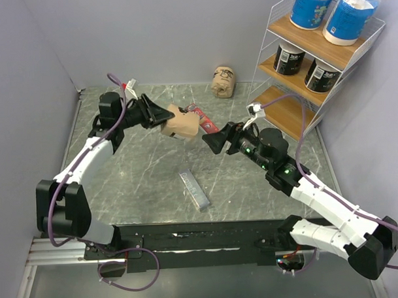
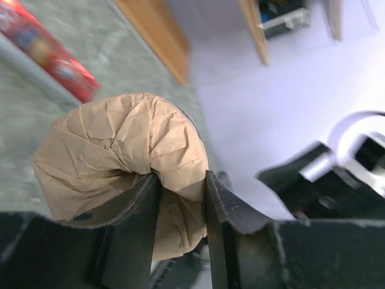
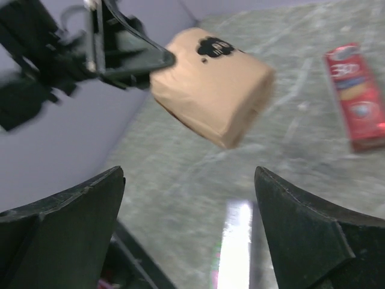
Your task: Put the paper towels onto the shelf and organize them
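My left gripper is shut on a tan-brown paper towel roll and holds it above the table's middle. In the left wrist view its fingers pinch the crumpled end of that roll. The right gripper stands open just right of the roll, facing it, with nothing between its fingers; its wrist view shows the roll ahead. A second tan roll lies on the table by the shelf. Two blue rolls sit on the top tier, two black rolls on the middle tier.
A flat red packet lies on the table behind the held roll, partly hidden. A grey bar lies nearer the arm bases. Grey walls close in the left and back; the shelf fills the back right corner.
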`<move>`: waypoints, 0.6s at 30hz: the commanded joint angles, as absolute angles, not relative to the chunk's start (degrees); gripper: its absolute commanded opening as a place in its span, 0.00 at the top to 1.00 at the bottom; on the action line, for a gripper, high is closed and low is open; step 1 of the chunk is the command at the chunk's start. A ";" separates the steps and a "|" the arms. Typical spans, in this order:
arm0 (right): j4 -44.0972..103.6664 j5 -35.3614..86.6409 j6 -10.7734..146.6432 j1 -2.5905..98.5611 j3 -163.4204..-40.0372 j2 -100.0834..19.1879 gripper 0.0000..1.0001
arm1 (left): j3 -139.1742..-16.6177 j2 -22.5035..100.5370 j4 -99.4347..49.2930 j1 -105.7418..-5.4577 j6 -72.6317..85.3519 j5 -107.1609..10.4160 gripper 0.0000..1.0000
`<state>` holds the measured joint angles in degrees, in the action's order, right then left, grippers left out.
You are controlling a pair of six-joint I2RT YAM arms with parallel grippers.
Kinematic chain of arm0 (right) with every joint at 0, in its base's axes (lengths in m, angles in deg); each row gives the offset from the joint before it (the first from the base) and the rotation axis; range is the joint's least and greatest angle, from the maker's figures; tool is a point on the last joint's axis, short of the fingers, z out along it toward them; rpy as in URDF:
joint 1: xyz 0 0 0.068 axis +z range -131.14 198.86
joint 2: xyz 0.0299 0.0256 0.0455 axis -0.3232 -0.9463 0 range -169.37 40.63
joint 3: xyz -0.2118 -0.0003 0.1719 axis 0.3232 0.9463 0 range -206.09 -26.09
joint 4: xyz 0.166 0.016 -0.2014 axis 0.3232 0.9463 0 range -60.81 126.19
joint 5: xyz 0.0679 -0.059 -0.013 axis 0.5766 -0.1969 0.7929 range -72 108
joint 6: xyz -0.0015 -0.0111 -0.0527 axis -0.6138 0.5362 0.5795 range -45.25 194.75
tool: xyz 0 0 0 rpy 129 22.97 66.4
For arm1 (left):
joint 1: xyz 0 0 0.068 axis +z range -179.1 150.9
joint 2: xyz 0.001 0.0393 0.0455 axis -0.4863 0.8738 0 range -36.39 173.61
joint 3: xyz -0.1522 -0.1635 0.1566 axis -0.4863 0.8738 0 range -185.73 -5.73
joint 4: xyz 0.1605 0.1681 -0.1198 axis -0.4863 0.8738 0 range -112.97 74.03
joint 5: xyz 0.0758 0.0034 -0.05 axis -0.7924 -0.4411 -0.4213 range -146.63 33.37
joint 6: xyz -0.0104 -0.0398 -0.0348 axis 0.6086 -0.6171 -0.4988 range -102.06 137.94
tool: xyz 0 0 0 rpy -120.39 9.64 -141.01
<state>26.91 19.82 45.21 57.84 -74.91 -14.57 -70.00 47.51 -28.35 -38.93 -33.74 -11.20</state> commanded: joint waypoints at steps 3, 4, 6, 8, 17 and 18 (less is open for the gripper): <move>4.77 28.72 27.23 55.69 -67.67 -14.38 0.12 | -63.92 41.05 -52.83 -40.52 -52.34 -2.68 0.60; 4.06 29.33 26.24 55.34 -67.06 -14.73 0.13 | -63.04 40.43 -55.20 -40.61 -53.76 -2.49 0.60; 1.69 30.73 24.75 54.89 -66.44 -15.44 0.14 | -61.37 39.82 -58.99 -41.05 -56.84 -2.14 0.60; -0.24 31.44 23.95 54.72 -65.30 -15.62 0.14 | -60.49 39.29 -60.75 -41.66 -57.99 -2.05 0.60; -3.42 32.33 22.55 54.54 -64.59 -15.79 0.14 | -58.46 36.91 -61.81 -43.95 -59.23 -3.81 0.59; -3.42 32.24 22.19 54.54 -64.24 -15.79 0.15 | -58.29 36.65 -61.81 -44.04 -59.40 -3.90 0.58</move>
<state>0.81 31.69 23.77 54.96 -64.46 -15.97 -58.68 39.66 -55.20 -43.45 -56.58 -3.97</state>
